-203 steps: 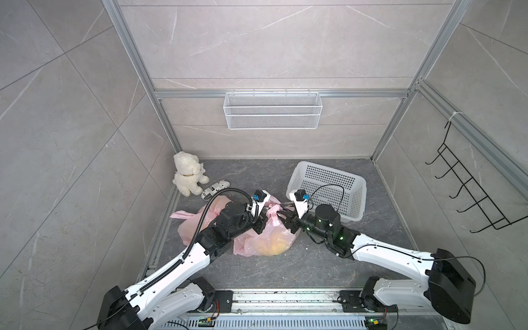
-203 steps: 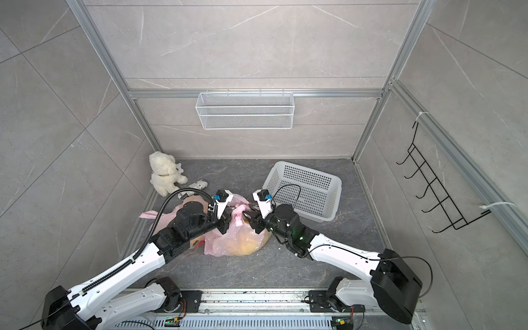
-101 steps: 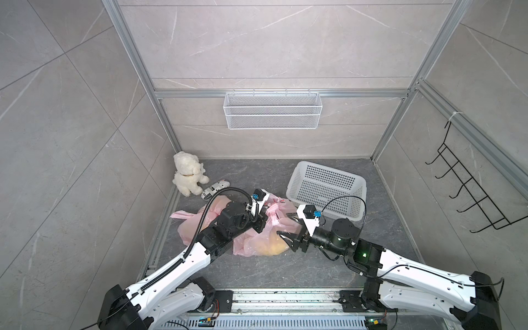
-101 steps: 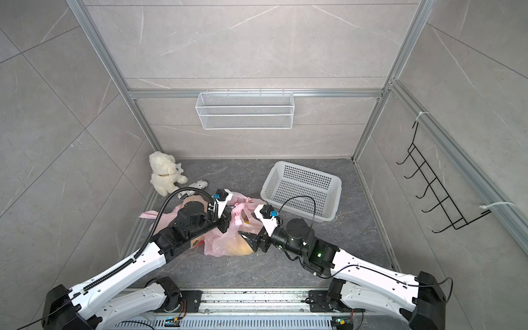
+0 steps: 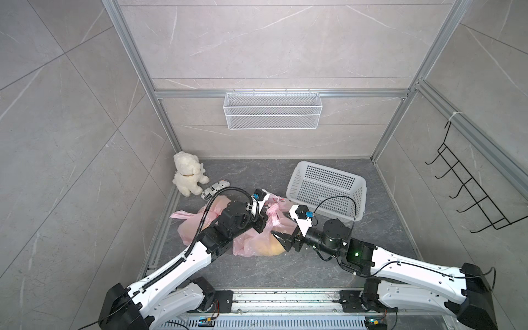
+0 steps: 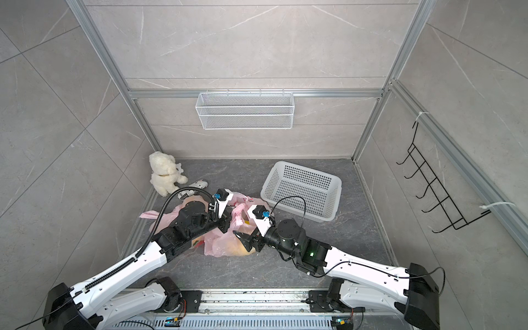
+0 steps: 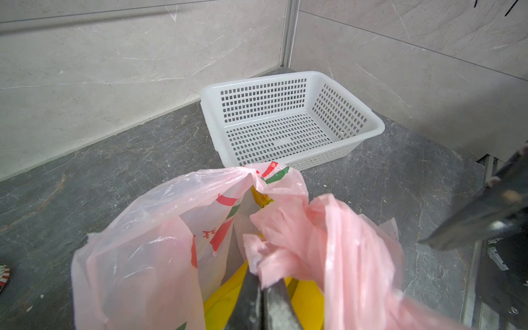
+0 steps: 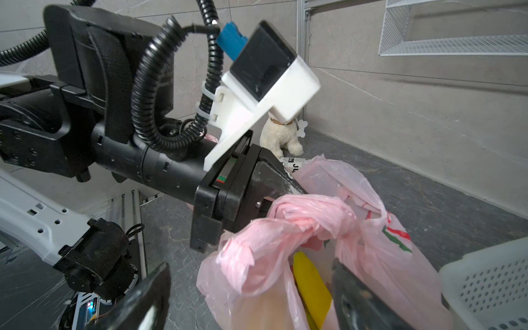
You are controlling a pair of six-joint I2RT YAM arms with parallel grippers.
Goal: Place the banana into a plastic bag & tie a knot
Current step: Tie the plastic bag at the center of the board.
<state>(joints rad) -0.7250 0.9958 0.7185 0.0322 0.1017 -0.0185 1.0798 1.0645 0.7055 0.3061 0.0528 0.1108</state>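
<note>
Fingers: left fingers (image 5: 262,223) are clamping the twisted handle (image 5: 273,213) of the pink bag (image 5: 248,246) in a top view, and right fingers (image 5: 281,239) are hovering apart just beside it, holding nothing. Left wrist view: the banana (image 7: 308,303) is lying inside the bag. Right wrist view: the handles are looking twisted together, not cinched. The robot is likely working the knot step; next, right fingers need to take the free handle and pull.
</note>
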